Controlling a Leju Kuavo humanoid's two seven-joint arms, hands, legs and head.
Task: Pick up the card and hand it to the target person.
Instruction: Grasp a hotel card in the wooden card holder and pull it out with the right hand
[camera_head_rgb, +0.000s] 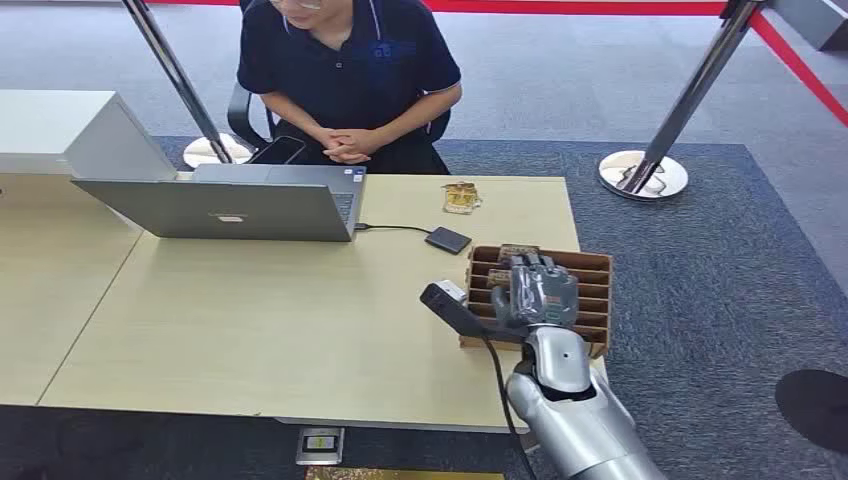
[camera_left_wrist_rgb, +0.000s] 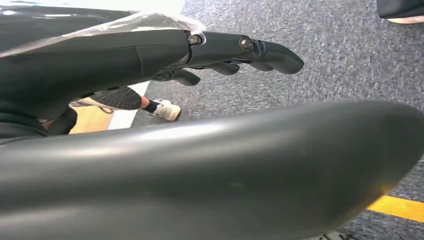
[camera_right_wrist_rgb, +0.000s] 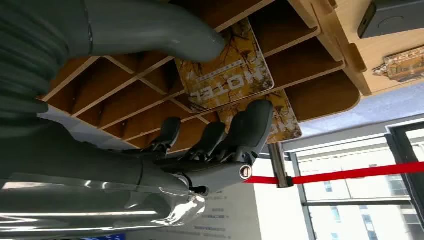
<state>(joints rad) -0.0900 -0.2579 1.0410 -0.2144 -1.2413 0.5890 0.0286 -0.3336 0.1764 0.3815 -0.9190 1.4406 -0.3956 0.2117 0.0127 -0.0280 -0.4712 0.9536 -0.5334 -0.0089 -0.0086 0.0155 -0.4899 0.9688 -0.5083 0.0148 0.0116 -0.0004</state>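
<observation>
The right hand (camera_head_rgb: 535, 290) is reaching over the slotted wooden rack (camera_head_rgb: 590, 300) in the lower right of the head view, and the right wrist view shows why: the card (camera_right_wrist_rgb: 227, 70), a yellow one printed with a hotel name, is standing in one of the rack's slots near the centre top of that frame, and the thumb (camera_right_wrist_rgb: 165, 27) is lying against one face of it while the darker fingers (camera_right_wrist_rgb: 250, 125) are curling toward the other side, touching a second card (camera_right_wrist_rgb: 287, 122) standing just behind. The hand is looking half closed around the card without yet pinching it firmly, so I judge the grasp to be forming rather than made; the card is sitting in its slot, not lifted. The upright slots are holding the cards on edge so that a thumb and fingers can come at them from both faces. The left hand (camera_left_wrist_rgb: 235, 52) is hanging over grey carpet in the upper part of its wrist view, fingers loosely apart and holding nothing. The person (camera_head_rgb: 345, 60) is sitting at the top centre of the head view, hands clasped, behind the table (camera_head_rgb: 250, 330) with the laptop (camera_head_rgb: 230, 205), well apart from the rack, so the handover will be calling for a long reach across.
</observation>
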